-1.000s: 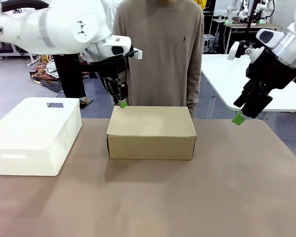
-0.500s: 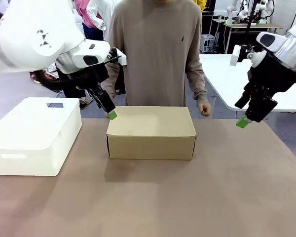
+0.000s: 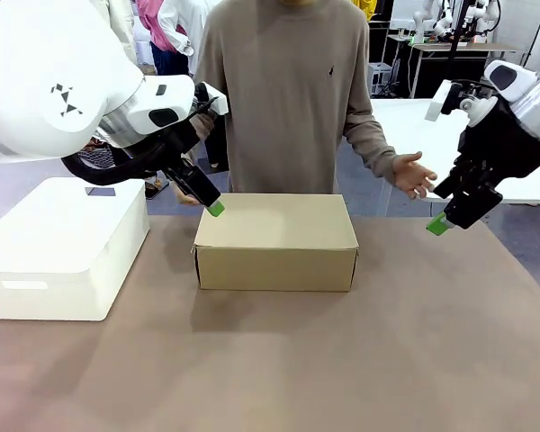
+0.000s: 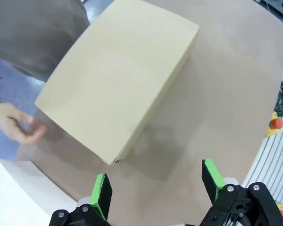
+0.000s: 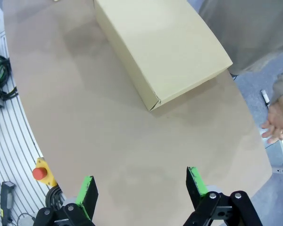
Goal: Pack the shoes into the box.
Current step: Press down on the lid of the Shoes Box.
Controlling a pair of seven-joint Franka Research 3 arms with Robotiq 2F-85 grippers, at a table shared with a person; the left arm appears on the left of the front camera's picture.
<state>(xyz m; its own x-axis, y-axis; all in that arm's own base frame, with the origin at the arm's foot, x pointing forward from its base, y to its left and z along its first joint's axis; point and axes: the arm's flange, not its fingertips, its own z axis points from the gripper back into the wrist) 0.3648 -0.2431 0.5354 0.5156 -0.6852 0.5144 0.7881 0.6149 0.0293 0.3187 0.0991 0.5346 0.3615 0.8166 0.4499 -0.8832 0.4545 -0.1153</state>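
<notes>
The box (image 3: 276, 238) is a plain brown cardboard one, lid shut, lying flat in the middle of the table; it also shows in the left wrist view (image 4: 118, 80) and the right wrist view (image 5: 160, 44). The shoes are hidden. My left gripper (image 3: 212, 206) hangs high above the table, off the box's near left corner, and its wrist view shows it open (image 4: 158, 186) with nothing between the pads. My right gripper (image 3: 439, 224) hangs over the table's right side, well clear of the box, also open (image 5: 141, 188) and holding nothing.
A larger white box (image 3: 63, 243) stands at the table's left. A person stands behind the brown box, one hand (image 3: 412, 173) held out at the far right, the other hand (image 4: 16, 125) near the box's far left corner. Bare brown table (image 3: 342, 360) lies in front.
My left gripper's jaws have spread apart and the arm has swung a little leftward. The person's hand has come up at the right. My right gripper barely shifted.
</notes>
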